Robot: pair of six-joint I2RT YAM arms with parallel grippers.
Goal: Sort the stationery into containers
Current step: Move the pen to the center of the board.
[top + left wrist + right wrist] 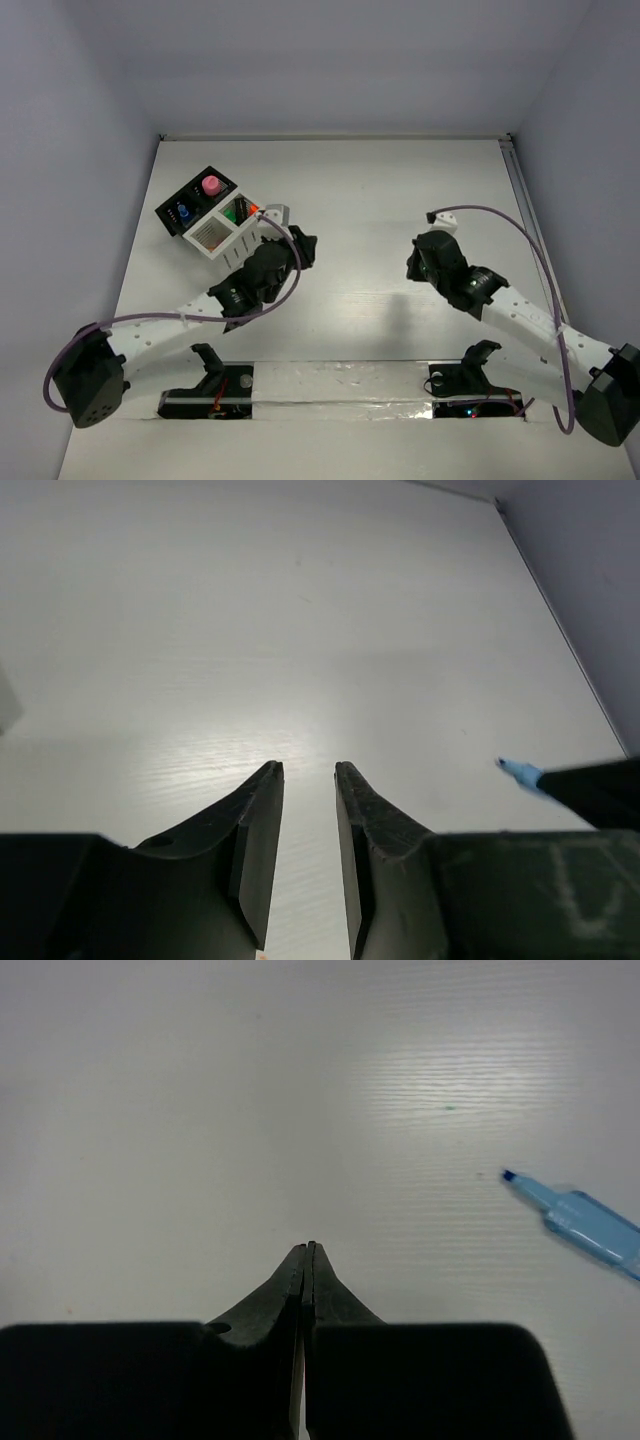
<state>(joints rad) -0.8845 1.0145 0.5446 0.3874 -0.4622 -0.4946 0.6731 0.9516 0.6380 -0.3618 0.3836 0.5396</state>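
Observation:
The joined containers stand at the table's far left: a black box [193, 207] holding a pink-topped item [211, 185] and a blue one [183, 214], and a white slatted box [224, 236] holding green and orange pieces [241, 210]. My left gripper [303, 248] [308, 768] is just right of the white box, open by a narrow gap and empty. My right gripper [417, 264] [308, 1247] is shut and empty above the table's right half. A light blue marker [585, 1225] lies on the table to its right. Only its tip [520, 772] shows in the left wrist view.
A metal rail [524, 200] runs along the table's right edge by the wall. The arm bases and a taped strip [340, 385] sit at the near edge. In the left wrist view, a dark part of the right arm [600, 790] covers most of the blue marker.

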